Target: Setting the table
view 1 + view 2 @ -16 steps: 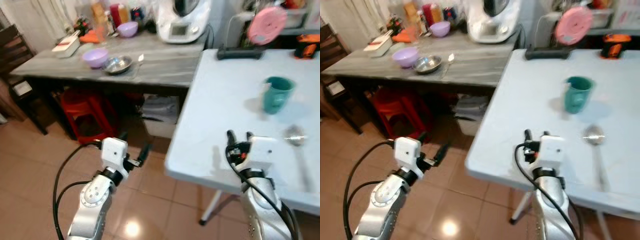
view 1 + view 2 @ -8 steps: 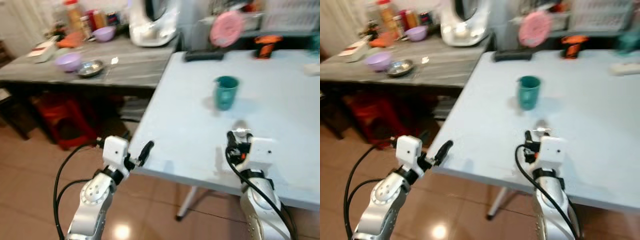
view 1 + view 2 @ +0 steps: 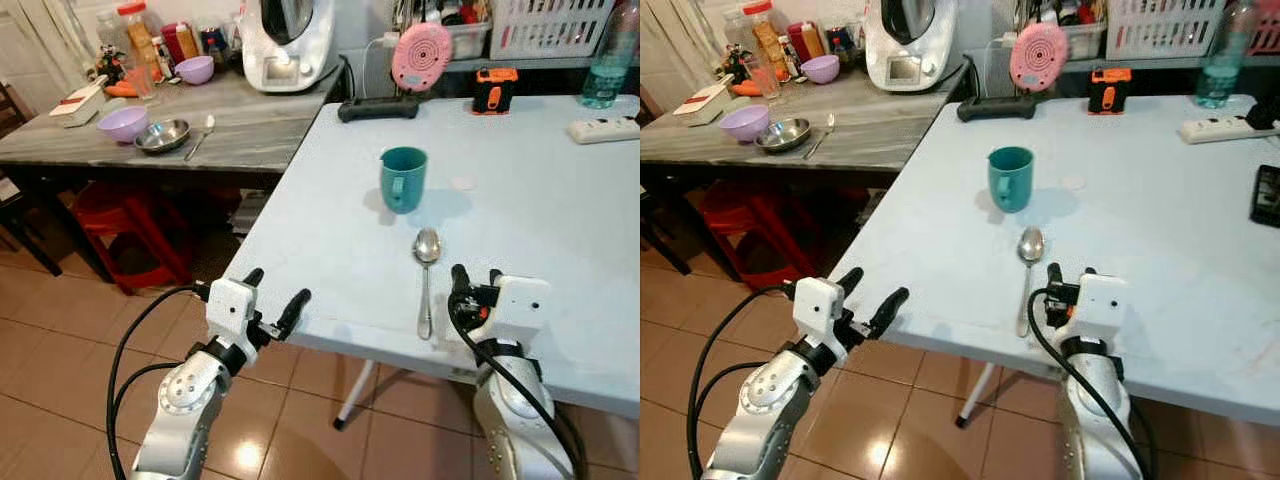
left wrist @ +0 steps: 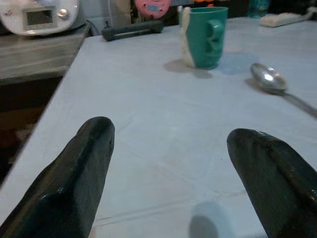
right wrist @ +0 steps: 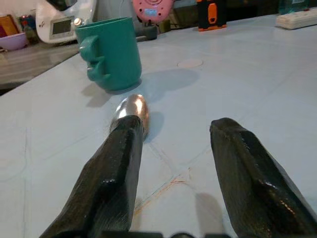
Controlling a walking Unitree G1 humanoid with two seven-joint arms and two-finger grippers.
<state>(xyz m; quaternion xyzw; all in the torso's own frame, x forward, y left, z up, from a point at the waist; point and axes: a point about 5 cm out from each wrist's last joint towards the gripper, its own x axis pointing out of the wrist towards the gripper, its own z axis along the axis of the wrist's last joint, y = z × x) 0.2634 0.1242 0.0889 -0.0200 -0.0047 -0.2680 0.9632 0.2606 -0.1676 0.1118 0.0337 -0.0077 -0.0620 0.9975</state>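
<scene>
A teal mug [image 3: 403, 178] stands upright on the pale blue table [image 3: 530, 210], with its handle facing me. A metal spoon [image 3: 427, 270] lies just in front of it, bowl toward the mug. My left gripper [image 3: 277, 288] is open and empty at the table's front left edge. My right gripper [image 3: 476, 274] is open and empty over the front edge, just right of the spoon's handle. The left wrist view shows the mug [image 4: 205, 35] and the spoon [image 4: 270, 79] ahead. In the right wrist view the spoon's bowl [image 5: 132, 106] lies by one finger, with the mug [image 5: 110, 53] behind it.
A grey side table [image 3: 260, 125] at the left holds a purple bowl [image 3: 123, 123], a metal bowl [image 3: 163, 134], a spoon [image 3: 198, 136] and a white kitchen machine [image 3: 285, 40]. A red stool [image 3: 140, 225] stands beneath it. A black bar [image 3: 378, 107], an orange device [image 3: 495, 88] and a power strip [image 3: 603, 128] line the back.
The camera has swung toward the pale blue table, which now fills the middle of the picture. Both grippers keep their open pose and now sit at its front edge.
</scene>
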